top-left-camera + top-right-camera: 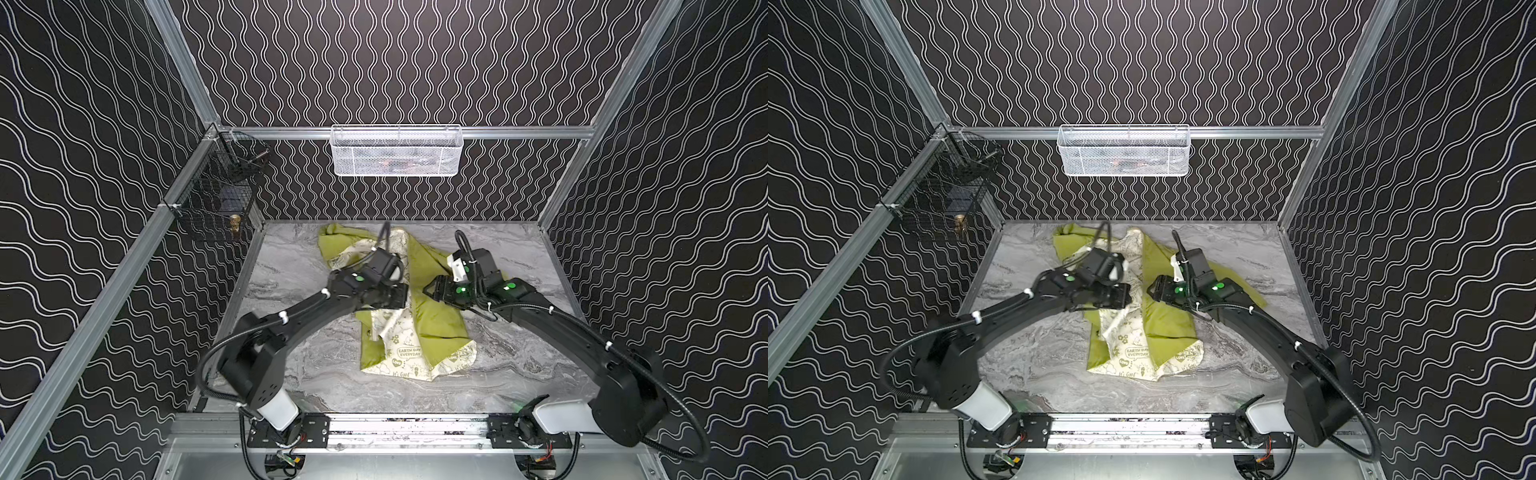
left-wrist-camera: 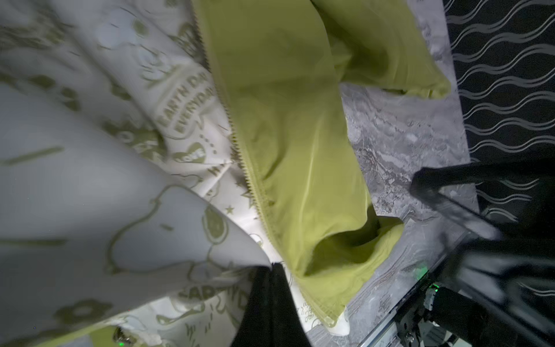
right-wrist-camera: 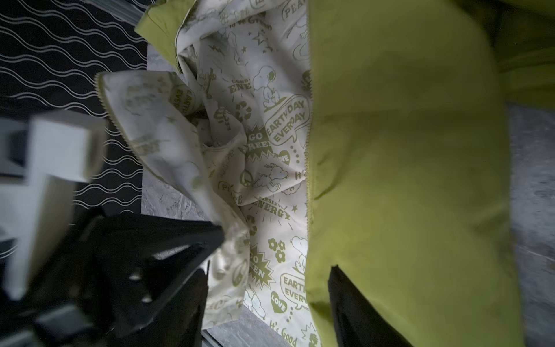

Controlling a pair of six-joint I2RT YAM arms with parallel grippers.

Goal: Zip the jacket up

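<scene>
Left gripper pinched shut on cream lining of jacket, at 9 o'clock of its open front. Jacket lies unzipped at middle of table, stretching 12 to 5 o'clock. Right gripper at green panel, 3 o'clock side; it grips nothing.

Jacket on table; left hand apparently atop.

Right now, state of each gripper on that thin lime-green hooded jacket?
Left gripper: shut, pinching the jacket's cream printed lining.
Right gripper: open, jaws apart above it, apparently holding nothing.
</scene>
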